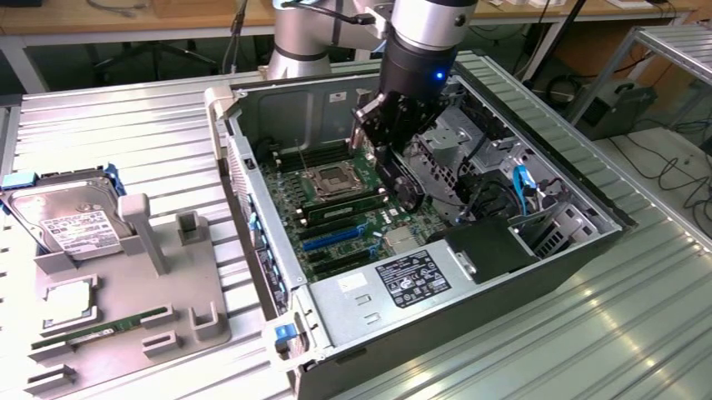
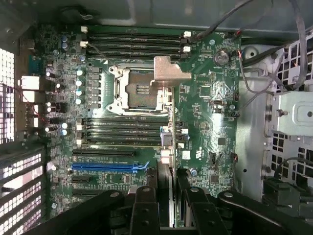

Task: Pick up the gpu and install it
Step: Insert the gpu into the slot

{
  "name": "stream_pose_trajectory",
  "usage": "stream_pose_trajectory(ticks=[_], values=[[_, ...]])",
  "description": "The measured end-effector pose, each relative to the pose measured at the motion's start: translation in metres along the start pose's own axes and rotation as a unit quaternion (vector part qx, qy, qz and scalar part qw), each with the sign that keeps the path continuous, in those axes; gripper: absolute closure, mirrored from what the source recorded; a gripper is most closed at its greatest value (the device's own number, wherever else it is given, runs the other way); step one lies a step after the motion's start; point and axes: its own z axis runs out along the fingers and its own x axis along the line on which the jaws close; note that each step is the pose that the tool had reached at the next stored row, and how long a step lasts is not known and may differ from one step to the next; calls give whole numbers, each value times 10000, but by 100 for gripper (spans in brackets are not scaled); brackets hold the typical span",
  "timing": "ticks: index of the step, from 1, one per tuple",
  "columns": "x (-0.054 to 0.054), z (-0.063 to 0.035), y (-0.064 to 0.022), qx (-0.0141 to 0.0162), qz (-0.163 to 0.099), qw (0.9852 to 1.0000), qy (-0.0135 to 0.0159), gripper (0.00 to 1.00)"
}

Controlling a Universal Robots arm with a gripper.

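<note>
The claw (image 1: 382,137) grips the gpu (image 1: 408,187) edge-on inside the open computer case (image 1: 579,242), just above the motherboard (image 1: 345,212). A tilted or offset descent would likely jam its edge beside the blue slot (image 2: 105,167) or strike the CPU socket (image 2: 139,90).

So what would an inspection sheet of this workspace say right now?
Surface: ribbed metal table; an open computer case lies on it, motherboard exposed.
Job's things: gpu held edge-on over the motherboard.
Clutter: grey tray with hard drive, processor and memory stick.
Grippers: gripper shut on the gpu, inside the case.
Cables: blue cable in the case; loose cables on the floor, exterior view's right.
Surroundings: workbenches behind the table.
</note>
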Motion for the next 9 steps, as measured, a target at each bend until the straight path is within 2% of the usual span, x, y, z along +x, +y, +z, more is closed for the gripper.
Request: stream_pose_trajectory(ticks=[1,2,3,5,6,7,9], values=[[0,0,0,-8,-296,9996,8,73],[0,0,0,-16,-627,9980,17,73],[0,0,0,-25,-954,9954,26,73],[0,0,0,-31,-1183,9930,33,73],[0,0,0,-34,-1343,9909,37,73],[0,0,0,-37,-1414,9899,39,73],[0,0,0,-39,-1485,9889,41,73]])
